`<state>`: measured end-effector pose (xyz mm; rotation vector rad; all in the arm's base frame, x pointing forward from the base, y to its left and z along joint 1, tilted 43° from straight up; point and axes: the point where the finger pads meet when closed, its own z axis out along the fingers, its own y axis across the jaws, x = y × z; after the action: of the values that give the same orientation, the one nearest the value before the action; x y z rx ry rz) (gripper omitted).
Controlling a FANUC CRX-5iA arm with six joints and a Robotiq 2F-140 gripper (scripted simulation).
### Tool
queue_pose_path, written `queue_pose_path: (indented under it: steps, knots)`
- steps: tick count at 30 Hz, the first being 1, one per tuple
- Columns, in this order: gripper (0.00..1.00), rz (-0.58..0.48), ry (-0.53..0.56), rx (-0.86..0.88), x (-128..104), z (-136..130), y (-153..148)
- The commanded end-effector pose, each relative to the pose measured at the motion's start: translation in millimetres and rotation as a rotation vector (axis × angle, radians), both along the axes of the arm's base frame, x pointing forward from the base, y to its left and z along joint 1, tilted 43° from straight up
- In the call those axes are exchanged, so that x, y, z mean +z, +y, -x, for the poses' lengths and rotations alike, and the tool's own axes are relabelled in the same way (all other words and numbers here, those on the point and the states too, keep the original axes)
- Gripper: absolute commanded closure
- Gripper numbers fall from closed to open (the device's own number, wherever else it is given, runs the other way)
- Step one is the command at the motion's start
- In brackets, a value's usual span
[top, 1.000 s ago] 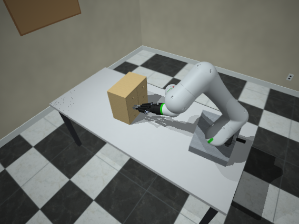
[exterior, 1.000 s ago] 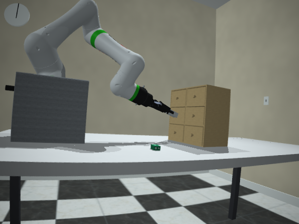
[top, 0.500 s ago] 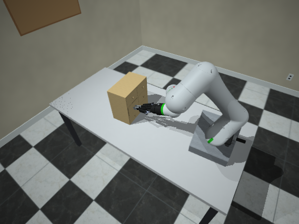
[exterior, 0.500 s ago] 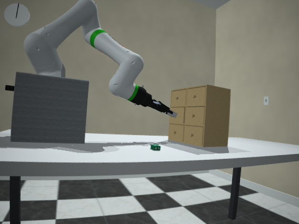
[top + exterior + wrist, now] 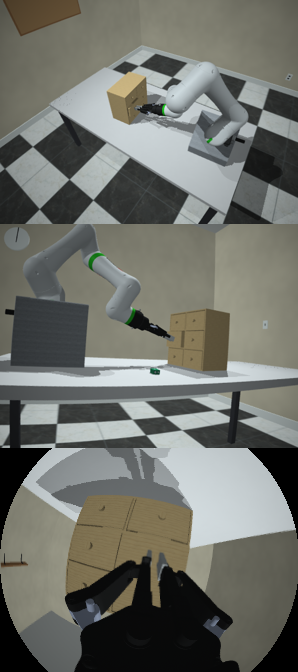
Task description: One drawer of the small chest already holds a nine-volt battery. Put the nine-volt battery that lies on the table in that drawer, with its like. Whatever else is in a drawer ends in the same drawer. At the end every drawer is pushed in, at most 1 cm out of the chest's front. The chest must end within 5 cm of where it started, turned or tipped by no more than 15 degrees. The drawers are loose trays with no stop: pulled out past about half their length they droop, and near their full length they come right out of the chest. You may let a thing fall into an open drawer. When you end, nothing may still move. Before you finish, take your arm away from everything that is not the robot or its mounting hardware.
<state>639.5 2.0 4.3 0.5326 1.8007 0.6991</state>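
Observation:
The small wooden chest (image 5: pixel 126 95) stands on the white table and has two columns of three drawers (image 5: pixel 192 339). My gripper (image 5: pixel 170 337) is at the front of the middle-left drawer (image 5: pixel 175 339) and is shut on that drawer's knob; it also shows in the top view (image 5: pixel 137 108). This drawer stands a little out of the chest's front. In the wrist view the fingertips meet against the chest's front (image 5: pixel 127 540). The green nine-volt battery (image 5: pixel 155 371) lies on the table in front of the chest, below my arm. The drawers' contents are hidden.
The arm's grey base block (image 5: pixel 50 332) stands on the table at the far end from the chest. The other drawers look pushed in. The table's edge runs close behind the chest.

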Motion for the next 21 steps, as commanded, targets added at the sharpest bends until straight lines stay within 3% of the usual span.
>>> queue_pose_path:
  steps: [1,21]
  knots:
    - [0.92,0.0,0.0,0.0,0,4,0]
    - [0.92,0.0,0.0,0.0,0,30,1]
